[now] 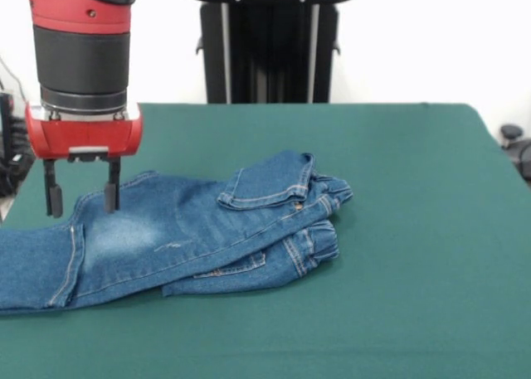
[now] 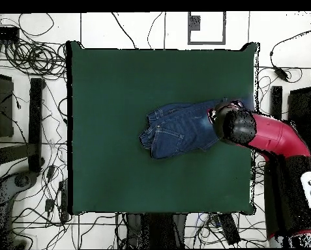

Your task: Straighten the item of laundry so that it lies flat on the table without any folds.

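Where jeans [image 1: 178, 238] lie bunched on table [image 1: 415, 230], end effector [image 1: 83, 198] above, fingers apart, empty.

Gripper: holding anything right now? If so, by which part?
Nothing held. The gripper is open, its fingers apart and empty, hanging at the jeans leg on the table.

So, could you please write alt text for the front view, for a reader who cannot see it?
A pair of blue jeans lies folded over itself on a dark green table, the waist end bunched toward the middle and the legs running off the picture's left edge. A red and black robot arm hangs at upper left, its open gripper just above the denim, holding nothing.
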`<state>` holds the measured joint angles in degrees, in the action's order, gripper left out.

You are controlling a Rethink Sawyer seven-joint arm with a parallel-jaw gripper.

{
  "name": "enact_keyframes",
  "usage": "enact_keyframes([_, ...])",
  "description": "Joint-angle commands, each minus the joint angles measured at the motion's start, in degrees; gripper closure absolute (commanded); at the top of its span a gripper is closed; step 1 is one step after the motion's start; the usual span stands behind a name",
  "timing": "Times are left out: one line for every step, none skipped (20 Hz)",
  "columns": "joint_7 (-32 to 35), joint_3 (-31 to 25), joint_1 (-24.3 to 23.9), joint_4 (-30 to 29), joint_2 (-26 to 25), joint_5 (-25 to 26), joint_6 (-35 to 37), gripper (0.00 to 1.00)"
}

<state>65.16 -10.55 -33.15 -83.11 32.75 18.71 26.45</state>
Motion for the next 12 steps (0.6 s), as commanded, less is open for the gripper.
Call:
enact_keyframes([12.4, -1.2, 2.2, -4.1, -2.9, -1.9, -3.1, 0.00])
enact_keyframes([12.0, -1.4, 2.0, -3.9, -3.2, -1.9, -2.9, 0.00])
enact_keyframes([12.0, -1.4, 2.0, -3.8, -3.3, -2.1, -2.7, 0.00])
enact_keyframes([12.5, -1.0, 2.4, -4.2, -2.8, -2.1, -2.9, 0.00])
enact_keyframes([13.2, -0.4, 2.9, -4.3, -2.4, -2.2, -2.9, 0.00])
enact_keyframes([13.9, 0.2, 3.5, -4.5, -2.0, -2.2, -2.8, 0.00])
enact_keyframes([14.3, 0.6, 3.9, -4.6, -1.8, -2.2, -3.0, 0.00])
enact_keyframes([14.7, 1.0, 4.3, -4.8, -1.5, -2.3, -2.9, 0.00])
enact_keyframes([14.9, 1.1, 4.6, -4.7, -1.5, -2.4, -2.7, 0.00])
enact_keyframes([15.0, 1.3, 4.8, -4.8, -1.3, -2.6, -2.4, 0.00])
enact_keyframes([15.2, 1.5, 5.3, -4.9, -1.1, -2.8, -2.0, 0.00])
enact_keyframes([15.5, 1.8, 5.7, -5.2, -0.6, -3.1, -1.4, 0.00])
